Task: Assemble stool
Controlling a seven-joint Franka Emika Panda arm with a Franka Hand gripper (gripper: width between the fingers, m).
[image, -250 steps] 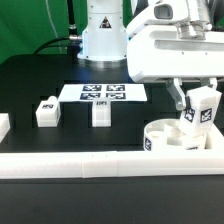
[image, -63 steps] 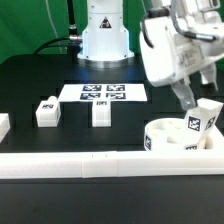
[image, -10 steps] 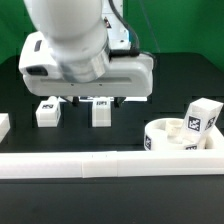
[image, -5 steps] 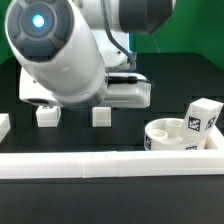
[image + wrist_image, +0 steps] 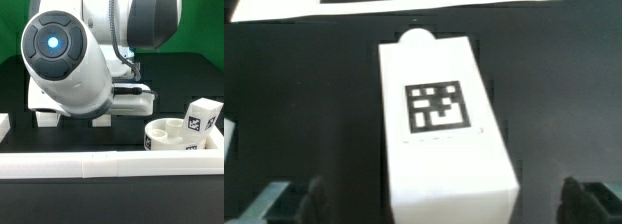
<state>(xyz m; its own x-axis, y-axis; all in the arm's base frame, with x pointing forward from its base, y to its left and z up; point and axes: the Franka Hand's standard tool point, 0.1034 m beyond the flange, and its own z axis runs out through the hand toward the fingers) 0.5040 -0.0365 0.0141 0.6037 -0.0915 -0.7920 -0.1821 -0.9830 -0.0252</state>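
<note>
Nearest, the long white rail [image 5: 90,165] runs across the front of the worktop [image 5: 115,140]. Behind it, at the exterior view's right, is the seat [image 5: 172,140], with the first leg [image 5: 203,114] already standing in a socket. Further back the arm [image 5: 70,60] fills the middle; the third leg [image 5: 45,118] peeks out at the exterior view's left. In the wrist view the second leg [image 5: 438,110] lies flat, tag up, between the fingers [image 5: 274,200] of the tool [image 5: 432,198]. Jaws are at full spread with a gap on each side, gripping nothing. The marker board [image 5: 278,10] is just past the leg's far end.

Change: the arm has left the seat side and dropped over this leg within the last several seconds. First leg looks finished; the grab of the second leg looks imminent.
</note>
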